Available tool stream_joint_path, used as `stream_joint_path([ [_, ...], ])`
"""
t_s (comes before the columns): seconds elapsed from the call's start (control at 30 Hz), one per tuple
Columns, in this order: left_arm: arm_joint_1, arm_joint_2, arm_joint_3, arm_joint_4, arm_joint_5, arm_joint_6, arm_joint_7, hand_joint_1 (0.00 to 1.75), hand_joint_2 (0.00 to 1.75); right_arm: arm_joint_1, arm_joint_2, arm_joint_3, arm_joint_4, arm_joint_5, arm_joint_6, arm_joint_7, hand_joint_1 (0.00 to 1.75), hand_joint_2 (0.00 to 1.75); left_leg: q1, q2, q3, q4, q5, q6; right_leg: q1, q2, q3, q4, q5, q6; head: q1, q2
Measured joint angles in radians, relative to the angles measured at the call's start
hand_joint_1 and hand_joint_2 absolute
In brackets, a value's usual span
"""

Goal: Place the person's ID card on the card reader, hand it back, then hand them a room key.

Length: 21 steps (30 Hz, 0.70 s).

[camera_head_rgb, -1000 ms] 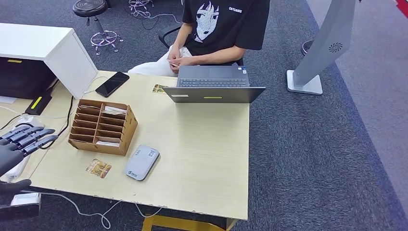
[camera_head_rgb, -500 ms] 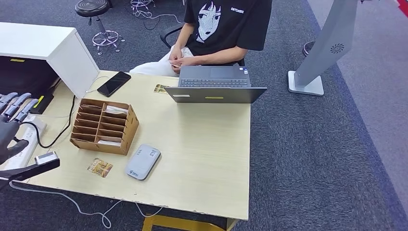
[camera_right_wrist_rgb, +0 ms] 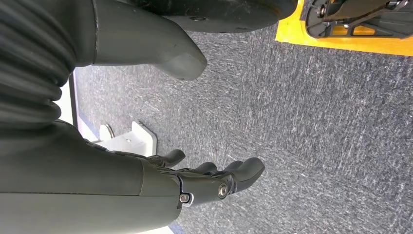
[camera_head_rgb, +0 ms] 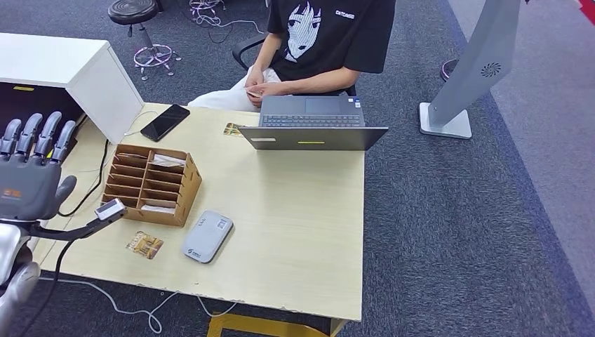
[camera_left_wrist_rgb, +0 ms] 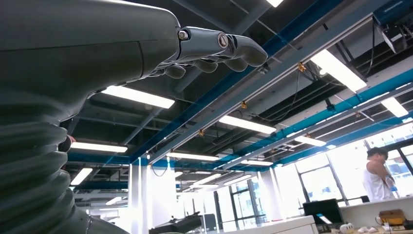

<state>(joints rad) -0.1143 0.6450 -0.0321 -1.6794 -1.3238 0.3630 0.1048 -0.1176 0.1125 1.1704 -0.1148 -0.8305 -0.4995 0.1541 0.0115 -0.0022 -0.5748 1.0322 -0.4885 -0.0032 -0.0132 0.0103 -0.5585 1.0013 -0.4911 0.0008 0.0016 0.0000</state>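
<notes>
The left hand is raised, fingers spread, holding nothing; the right hand hangs empty. The ID card sits in the person's hands, far beyond the left hand. Collecting it looks like the step; next, reach across.

The left robot hand now stands higher at the left edge of the pale wooden tabletop, raised from low beside it, dark fingers pointing upward and apart, palm empty, its back facing the head camera.
</notes>
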Motion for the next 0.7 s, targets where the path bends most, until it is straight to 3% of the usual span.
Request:
stream_joint_path([
  [0.3,-0.042,-0.060,-0.007,0.068,-0.005,0.058,-0.023,0.00,1.75,0.000,0.000,0.007,0.000,-0.007,-0.005,-0.005,0.00,1.75,0.000,0.000,0.000,0.000,0.000,0.000,0.000,0.000,0.000,0.000,0.000,0.000,0.000,0.000],
  [0.7,-0.144,-0.126,-0.029,0.226,0.053,0.006,-0.045,0.00,1.75,-0.001,0.000,0.007,-0.001,-0.022,-0.004,-0.003,0.00,1.75,0.000,0.001,0.000,0.000,0.000,0.000,0.000,0.001,0.000,0.000,0.001,-0.001,0.000,0.000],
])
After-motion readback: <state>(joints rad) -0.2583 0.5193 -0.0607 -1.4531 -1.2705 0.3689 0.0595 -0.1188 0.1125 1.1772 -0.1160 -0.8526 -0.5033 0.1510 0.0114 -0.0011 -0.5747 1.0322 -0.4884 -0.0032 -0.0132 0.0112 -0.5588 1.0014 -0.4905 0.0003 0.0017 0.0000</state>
